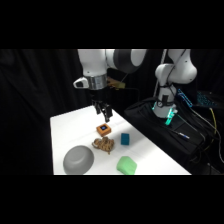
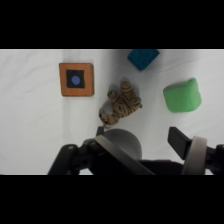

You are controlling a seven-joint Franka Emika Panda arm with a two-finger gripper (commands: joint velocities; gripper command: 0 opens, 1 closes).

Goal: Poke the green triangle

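I see the gripper (image 1: 104, 118) hanging high over the table, holding nothing, fingers apart; green triangle (image 1: 127, 164) sits untouched near the worktop (image 1: 67, 127) edge.

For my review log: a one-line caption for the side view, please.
Gripper hangs high over the table; the green triangle lies untouched at the table's near edge.
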